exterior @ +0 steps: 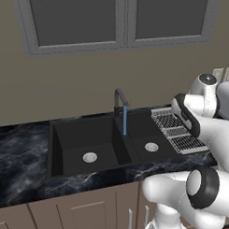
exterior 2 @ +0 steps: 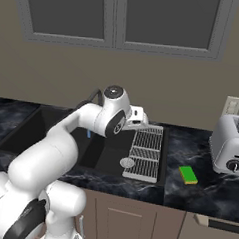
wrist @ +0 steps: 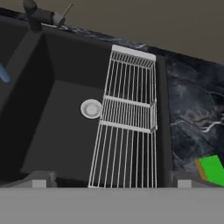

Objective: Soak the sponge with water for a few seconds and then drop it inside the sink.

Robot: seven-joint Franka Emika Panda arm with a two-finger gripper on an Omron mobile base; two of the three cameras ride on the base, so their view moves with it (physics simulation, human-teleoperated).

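Reaching for the sponge (exterior 2: 188,175) comes first: it lies flat on the dark marble counter (exterior 2: 197,194), green face up with the yellow layer along its near edge, to the right of the sink (exterior: 89,136) and well apart from the toaster (exterior 2: 231,143) further right. Sits beyond the wire drying rack (exterior 2: 145,153), which covers the right-hand edge of the right basin.

Gripper (exterior 2: 139,117) hangs over the rack, holding nothing; only the two small finger tips (wrist: 39,180) rise at the bottom of the hand view, set far apart, so the jaws read as wide open. From the hand camera the sponge (wrist: 212,169) lies low and far right, nearly off the edge, so needs a clear swing rightward past the rack before any descent.

Doing it well, by judgement:
- Centre the hand over the sponge first, then lower straight down; coming in at a slant risks nudging it along the smooth stone.
- Turn the wrist so the fingers straddle the short sides, giving a grip well within the jaw span.
- Go low enough to catch the thin block, yet stop short of pressing the tips into the counter.
- Lift clear of the rack's rim before carrying back left.

Water (exterior: 124,120) already runs as a thin blue stream from the faucet (exterior: 118,100), falling near the divider between the basins, so the carry ends there.
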